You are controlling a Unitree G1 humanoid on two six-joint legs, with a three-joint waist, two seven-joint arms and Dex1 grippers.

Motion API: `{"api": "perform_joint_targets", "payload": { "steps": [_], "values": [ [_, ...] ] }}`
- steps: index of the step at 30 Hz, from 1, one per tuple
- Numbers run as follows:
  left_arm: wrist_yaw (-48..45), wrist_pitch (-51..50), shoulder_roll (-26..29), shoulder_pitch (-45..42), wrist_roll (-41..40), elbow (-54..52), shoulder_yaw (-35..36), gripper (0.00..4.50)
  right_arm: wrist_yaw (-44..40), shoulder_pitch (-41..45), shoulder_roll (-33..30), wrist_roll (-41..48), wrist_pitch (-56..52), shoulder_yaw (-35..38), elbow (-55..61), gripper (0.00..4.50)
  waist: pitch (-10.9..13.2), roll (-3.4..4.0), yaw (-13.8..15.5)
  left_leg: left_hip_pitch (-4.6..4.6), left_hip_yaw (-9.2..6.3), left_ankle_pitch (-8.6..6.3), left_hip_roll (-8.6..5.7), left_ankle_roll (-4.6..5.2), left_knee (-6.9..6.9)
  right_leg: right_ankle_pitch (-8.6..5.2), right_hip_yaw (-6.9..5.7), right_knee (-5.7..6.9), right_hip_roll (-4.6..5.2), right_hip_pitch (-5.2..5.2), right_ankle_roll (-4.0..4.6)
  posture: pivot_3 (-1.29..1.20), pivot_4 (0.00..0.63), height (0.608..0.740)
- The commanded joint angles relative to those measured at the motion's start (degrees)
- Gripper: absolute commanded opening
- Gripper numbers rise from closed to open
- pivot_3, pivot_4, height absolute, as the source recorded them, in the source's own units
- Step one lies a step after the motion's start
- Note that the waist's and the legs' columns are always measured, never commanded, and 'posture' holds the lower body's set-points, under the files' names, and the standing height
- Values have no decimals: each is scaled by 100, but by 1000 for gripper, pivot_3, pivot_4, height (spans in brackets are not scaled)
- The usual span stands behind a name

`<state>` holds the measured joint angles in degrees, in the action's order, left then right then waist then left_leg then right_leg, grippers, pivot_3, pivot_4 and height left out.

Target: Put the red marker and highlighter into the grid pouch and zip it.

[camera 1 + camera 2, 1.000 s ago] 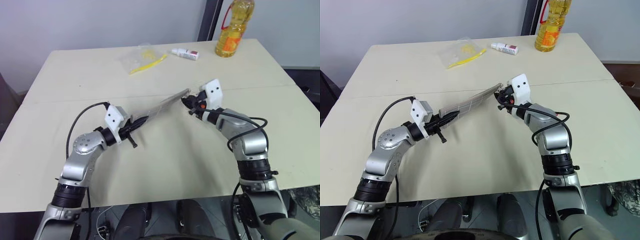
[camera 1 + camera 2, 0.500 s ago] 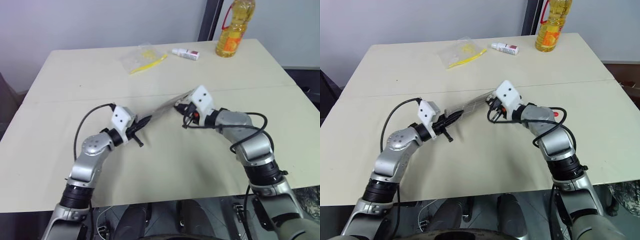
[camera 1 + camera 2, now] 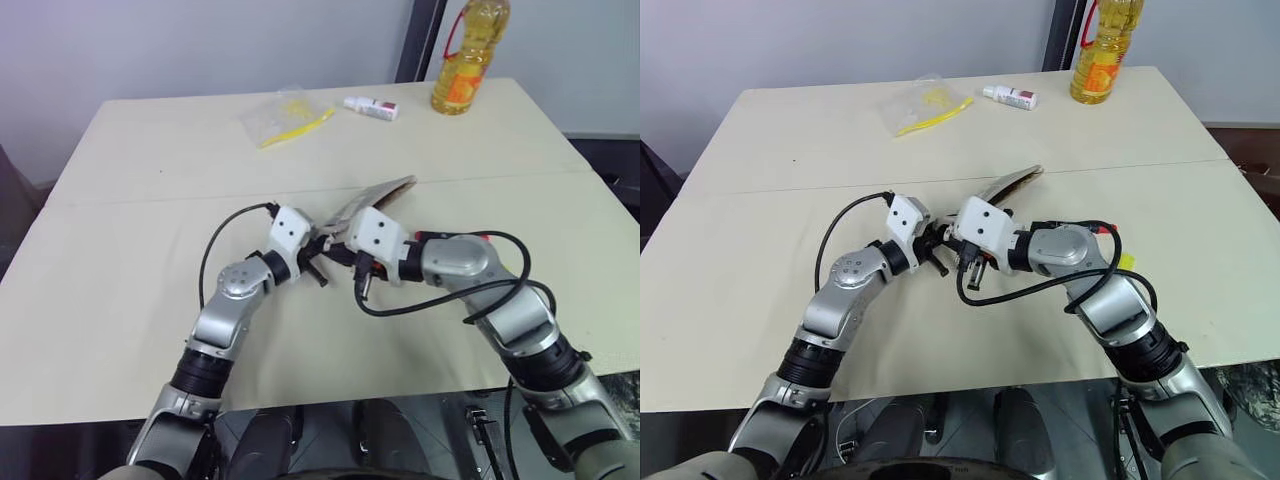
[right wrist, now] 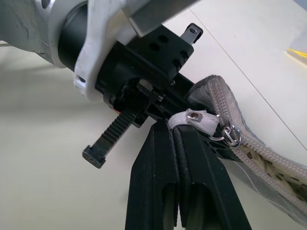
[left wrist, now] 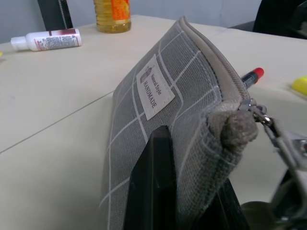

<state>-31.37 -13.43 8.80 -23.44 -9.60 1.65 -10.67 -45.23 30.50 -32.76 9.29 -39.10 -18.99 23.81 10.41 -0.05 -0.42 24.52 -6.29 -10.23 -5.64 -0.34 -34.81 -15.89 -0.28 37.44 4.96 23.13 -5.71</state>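
— What else is on the table [image 3: 120, 300], and does anything crowd the work?

— Along the far edge sit a clear plastic bag [image 3: 275, 112] with a yellow zip strip along its edge, a small white tube [image 3: 371, 107] and a bottle of yellow oil [image 3: 463, 55]. All are well apart from the arms. The red marker [image 5: 253, 76] and the highlighter [image 5: 301, 85] lie on the table just behind the grid pouch [image 5: 163, 110], as the left wrist view shows, with the right arm over them in the head views. The right arm's black cable loops down just beside the grippers.

— And the grippers?

— The left gripper [image 3: 318, 248] is pinched on one end of the grid pouch, holding it on edge above the table, zipper uppermost. The right gripper [image 4: 184, 132] is pressed together on the white zipper pull tab [image 4: 195, 118], right against the left gripper.

— Where is the pouch?

— Near the middle of the table, rising from the two grippers towards the far side.
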Motion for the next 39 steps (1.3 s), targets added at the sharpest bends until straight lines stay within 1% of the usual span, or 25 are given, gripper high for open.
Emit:
{"api": "perform_joint_targets", "payload": {
  "steps": [1,2,3,4,8,9,11,14,18,20,25,30,34,39],
  "values": [
    [62,112,5,-184,36,-26,94,0,-79,-34,-34,151,-48,109,381,56,0,0,2,0,0,0,0,0,0,0,0,0,0,0,0,0,150,740],
    [49,125,39,-174,45,-28,115,0,-70,-51,-43,218,-134,234,386,56,0,0,3,0,0,0,0,0,0,0,0,0,0,0,0,0,150,740],
    [32,145,97,-169,56,-29,151,0,-59,-76,-67,318,-239,434,383,614,0,-1,5,1,0,0,0,0,0,0,0,-1,0,0,0,0,150,740],
    [-1,180,179,-169,51,-33,211,0,-37,-128,-148,376,-294,683,342,910,1,-1,6,1,0,0,0,0,-1,0,0,-1,0,0,0,0,150,740],
    [-376,482,597,-127,13,-82,276,0,150,-423,-573,236,-108,1370,-58,3003,1,-1,36,1,0,-1,0,1,-1,0,-1,-7,0,-3,0,0,150,740],
    [-520,498,689,-100,-122,-121,346,0,188,-534,-717,178,-6,1547,-258,3522,1,-1,60,1,0,-1,0,2,0,0,-1,-10,0,-4,1,0,150,740],
    [-671,489,784,-88,-303,-141,453,0,248,-658,-866,142,98,1770,-563,3522,1,-1,86,2,2,-3,0,4,0,0,-1,-16,0,-4,1,0,150,740],
    [-879,628,1009,-105,-230,-48,457,0,444,-773,-947,123,117,2136,-1299,3522,1,-1,110,4,2,-3,1,5,1,0,0,-19,0,-4,1,0,150,740],
    [-926,649,1048,-115,-262,7,454,0,592,-803,-890,242,80,2532,-1919,3522,1,-1,114,6,3,-3,1,5,0,-1,0,-21,1,-5,2,0,150,740],
    [-967,708,1084,-83,-218,-18,411,0,667,-899,-926,331,-104,2783,-2036,3522,1,-1,114,8,3,-3,1,6,0,-1,0,-22,1,-4,2,0,150,740],
    [-1026,887,1076,72,-167,-141,338,0,746,-1511,-973,857,-679,3723,-1407,3522,1,-1,121,10,2,-6,0,10,2,0,0,-22,2,-3,1,0,150,740],
    [-1069,1006,936,14,-133,-70,187,0,1147,-2104,-882,1062,-1304,4287,-665,3522,0,0,121,12,3,-7,1,12,-7,-1,0,-23,2,-5,2,0,150,740],
    [-1079,1245,766,-268,31,357,68,0,1681,-2437,-494,1244,-1811,4634,37,3522,0,0,119,12,2,-7,1,12,-13,-3,0,-22,2,-9,5,0,150,740],
    [-1194,1595,548,-635,113,974,-19,0,2598,-2700,150,1117,-2345,4894,769,3522,-1,1,124,15,2,-8,1,13,-16,-1,0,-23,2,-7,1,0,150,740]
  ]
}}
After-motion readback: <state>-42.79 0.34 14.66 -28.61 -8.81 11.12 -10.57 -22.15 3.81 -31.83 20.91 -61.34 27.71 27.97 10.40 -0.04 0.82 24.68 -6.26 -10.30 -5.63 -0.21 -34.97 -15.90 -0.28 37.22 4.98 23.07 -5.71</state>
